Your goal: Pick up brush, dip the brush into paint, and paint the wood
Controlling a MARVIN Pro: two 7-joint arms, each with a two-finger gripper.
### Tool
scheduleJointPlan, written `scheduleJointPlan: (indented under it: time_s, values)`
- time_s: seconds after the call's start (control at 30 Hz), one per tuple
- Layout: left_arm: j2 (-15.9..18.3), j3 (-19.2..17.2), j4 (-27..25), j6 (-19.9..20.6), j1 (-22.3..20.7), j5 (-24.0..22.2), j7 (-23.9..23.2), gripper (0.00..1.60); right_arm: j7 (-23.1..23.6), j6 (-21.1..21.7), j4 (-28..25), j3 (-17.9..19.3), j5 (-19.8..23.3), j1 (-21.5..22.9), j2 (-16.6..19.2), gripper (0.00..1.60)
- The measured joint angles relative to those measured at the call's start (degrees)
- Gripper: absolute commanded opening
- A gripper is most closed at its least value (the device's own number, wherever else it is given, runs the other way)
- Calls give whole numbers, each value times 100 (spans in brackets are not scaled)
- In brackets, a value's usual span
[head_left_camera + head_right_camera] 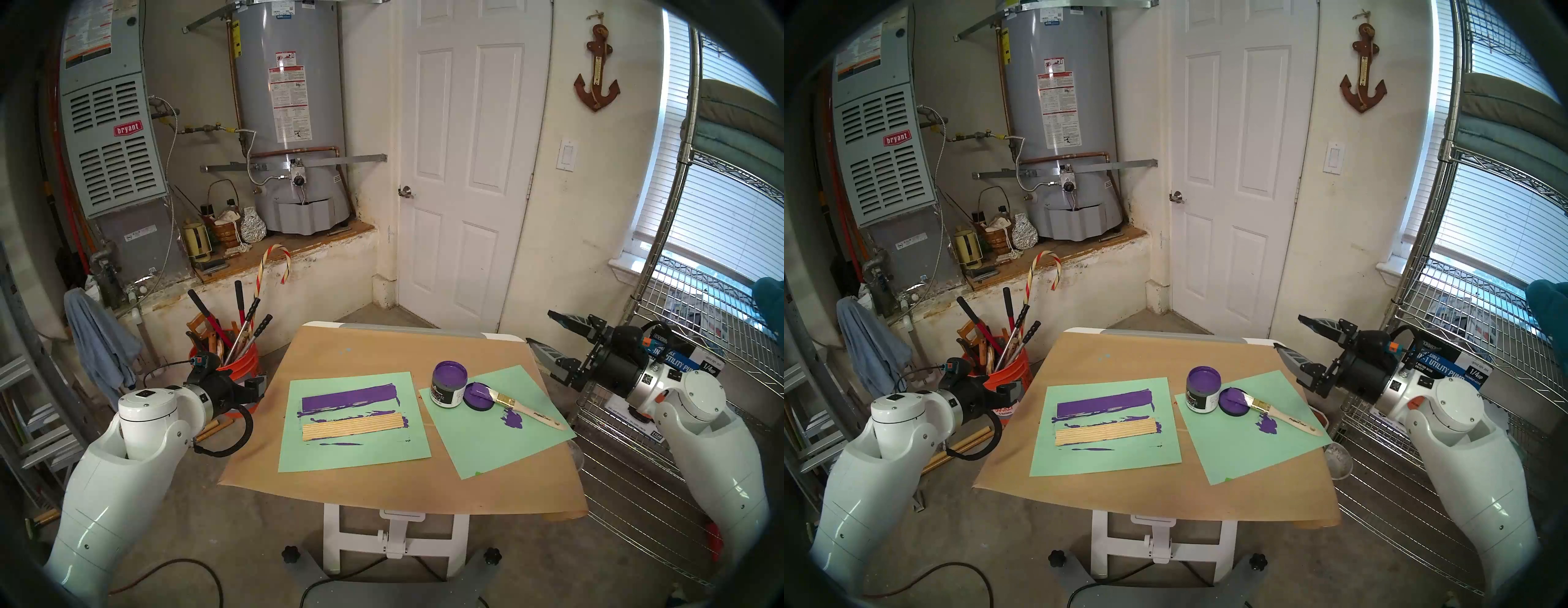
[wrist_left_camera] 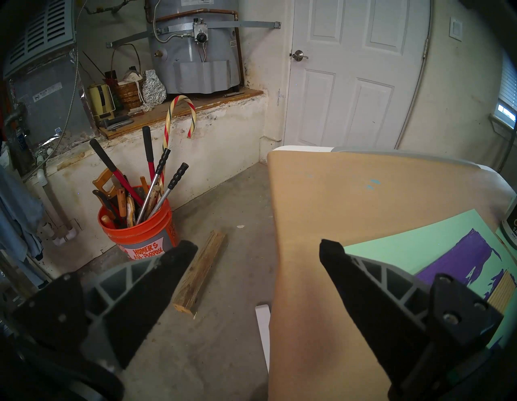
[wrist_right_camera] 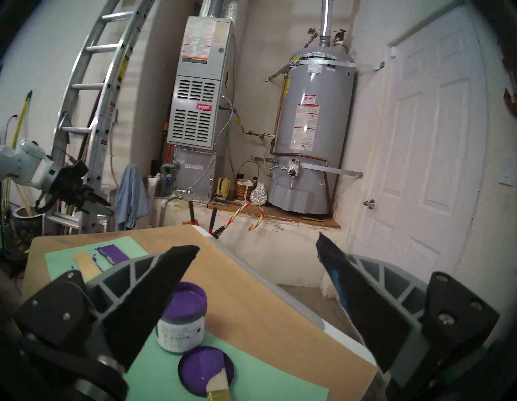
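Brush lies at right of center in your head view, bristles propped on the purple-smeared black lid, pale handle angled toward the lower right across the right green sheet. Just left of the lid stands the open paint jar. On the left green sheet at frame center, the wood strip sits bare and tan below a broad purple stripe.

Your right wrist view adds what the head misses: the brush's bristle tips are coated purple against the purple lid, near the bottom edge. Your left wrist view catches only a corner of the wood at its right edge, plus a scrap board on the floor by an orange bucket.

Right gripper, at the frame's right edge, is spread wide and empty, off the table. Left gripper is likewise parted, holding nothing, beside the table's left edge.
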Motion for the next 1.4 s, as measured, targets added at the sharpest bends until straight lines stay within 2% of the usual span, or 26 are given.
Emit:
scheduleJointPlan:
  time_s: [0.3,0.47,0.83,1.07,1.4]
  values:
    - [0,0,0,0,1,0,0,160,869,-252,457,-109,17,44,167,160]
    - [0,0,0,0,1,-2,0,160,1099,-310,668,-275,-34,152,226,160]
    - [0,1,0,0,3,-2,2,160,1035,-176,778,-593,-435,316,278,160]
    - [0,1,1,0,3,-2,2,160,1003,-90,1045,-837,-671,442,278,160]
    - [0,1,1,0,3,-2,2,160,1091,-42,1212,-1067,-807,599,266,160]
